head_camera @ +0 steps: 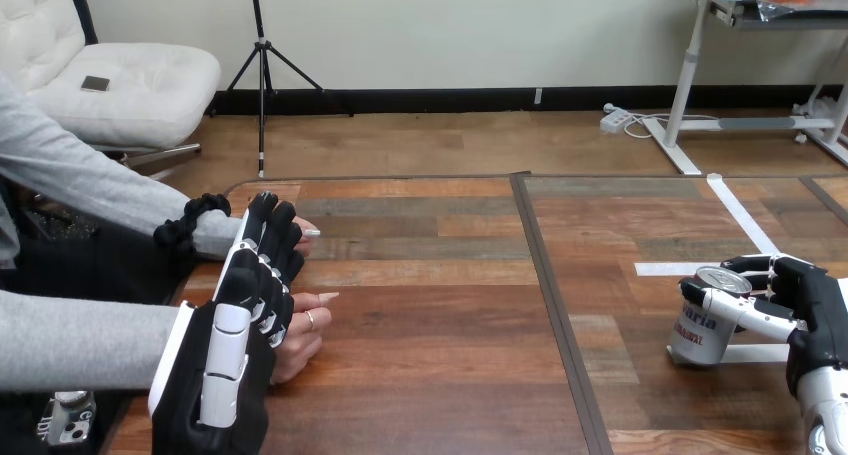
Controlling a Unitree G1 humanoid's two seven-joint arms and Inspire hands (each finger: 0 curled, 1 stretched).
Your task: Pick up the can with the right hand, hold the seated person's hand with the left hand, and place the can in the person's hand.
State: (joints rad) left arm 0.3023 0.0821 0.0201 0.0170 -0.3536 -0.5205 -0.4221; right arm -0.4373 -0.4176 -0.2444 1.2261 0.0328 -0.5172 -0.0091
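A silver can (700, 327) with red print is at the table's right, its base at or just above the wood and leaning slightly. My right hand (815, 310) comes in from the right edge, its fingers and thumb curled round the can's upper part. At the table's left edge my left hand (240, 320) shows its thumb side, with fairly straight fingers lying across the person's far hand (303, 232). The person's near hand (305, 330) rests on the table just right of my left palm, touching it. My left hand grips neither of the person's hands.
A dark seam (558, 315) runs front to back down the wooden table (430, 375), between my two hands. White tape strips (690, 269) lie on the wood near the can. The person's grey sleeves (80, 340) come in from the left.
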